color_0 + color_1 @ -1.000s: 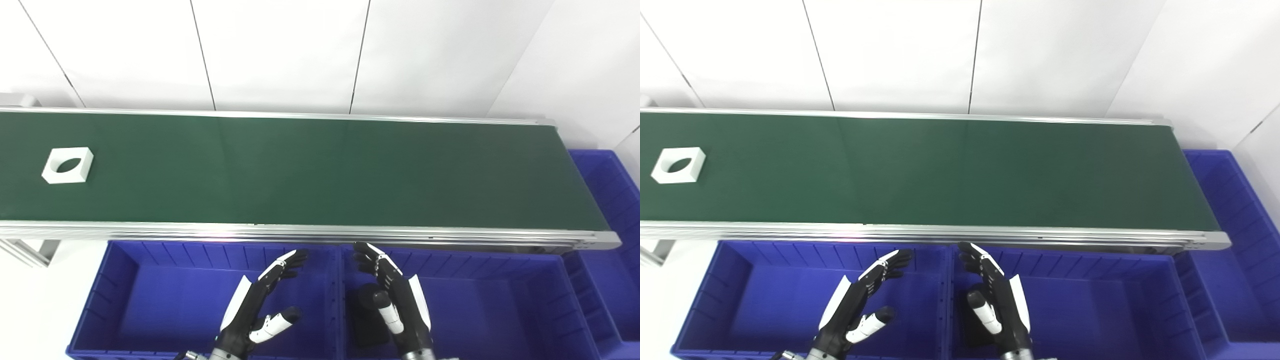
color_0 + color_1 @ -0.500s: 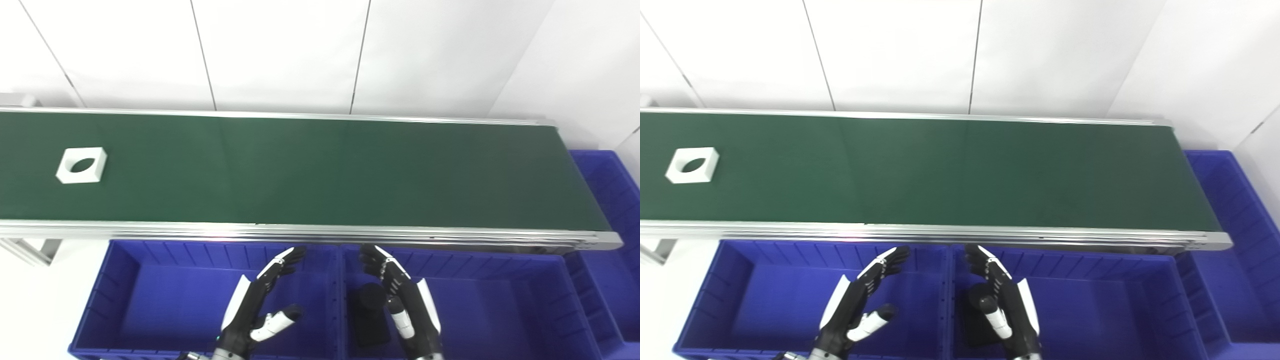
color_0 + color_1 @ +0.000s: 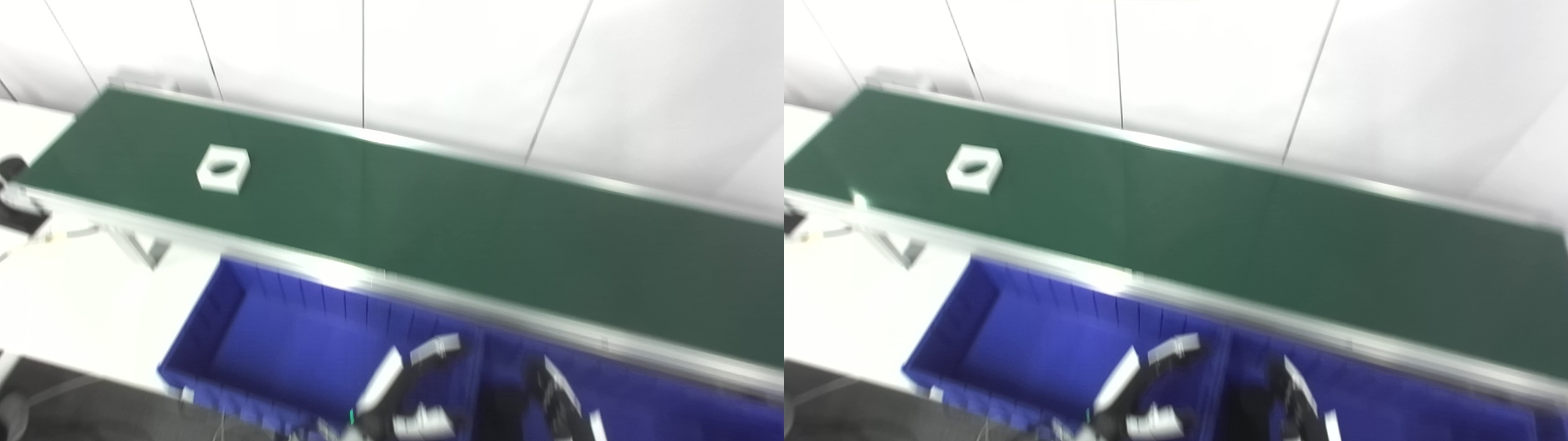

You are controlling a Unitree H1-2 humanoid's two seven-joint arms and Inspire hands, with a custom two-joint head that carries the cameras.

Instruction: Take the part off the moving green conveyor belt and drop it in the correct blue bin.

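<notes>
A white square part [image 3: 223,168] with a round hole lies on the green conveyor belt [image 3: 465,233], towards its left end. Both hands hang low over the blue bins, well short of the part and to its right. My left hand [image 3: 405,392] is over the left blue bin [image 3: 205,318], fingers spread, holding nothing. My right hand [image 3: 562,401] is over the neighbouring blue bin [image 3: 649,410], cut by the bottom edge, fingers stretched out and empty. The whole picture is blurred.
A dark object [image 3: 497,411] lies in the right bin beside my right hand. A silver rail [image 3: 318,263] edges the belt's near side. A white table surface [image 3: 79,288] and the belt's leg [image 3: 138,248] are at the left.
The camera has swung left and tilted, so the whole picture has shifted and blurred. The white part has ridden rightward along the belt. Both hands stay open over the bins.
</notes>
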